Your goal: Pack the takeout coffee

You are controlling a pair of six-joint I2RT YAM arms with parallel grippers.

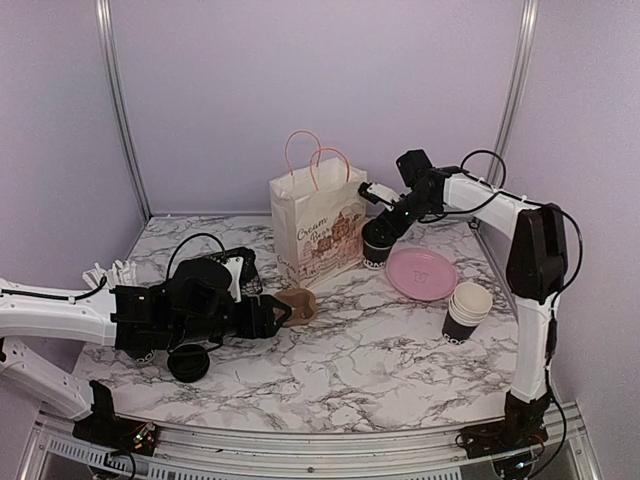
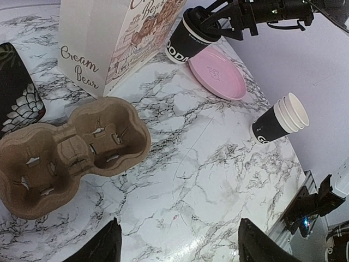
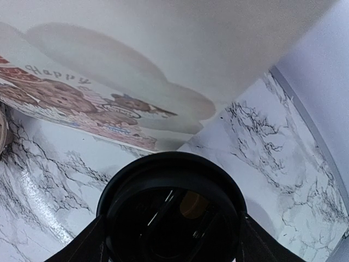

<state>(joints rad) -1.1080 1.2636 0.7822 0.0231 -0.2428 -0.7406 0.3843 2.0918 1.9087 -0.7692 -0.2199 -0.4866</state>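
A black takeout coffee cup (image 1: 377, 248) with white lettering and a black lid stands upright beside the white paper bag (image 1: 318, 225). My right gripper (image 1: 384, 222) is open around its lid rim; in the right wrist view the lid (image 3: 172, 210) fills the space between my fingers (image 3: 91, 244). I cannot tell if the cup's base touches the table. The cup also shows in the left wrist view (image 2: 186, 39). My left gripper (image 1: 282, 313) is open and empty, well above the marble, just short of the brown cup carrier (image 1: 298, 304). The carrier's wells (image 2: 82, 147) are empty.
A pink plate (image 1: 422, 272) lies right of the lidded cup. A stack of lidless black cups (image 1: 466, 312) stands front right. A loose black lid (image 1: 188, 362) lies under my left arm. White straws (image 1: 108, 272) and a dark patterned packet (image 1: 242, 268) sit at the left.
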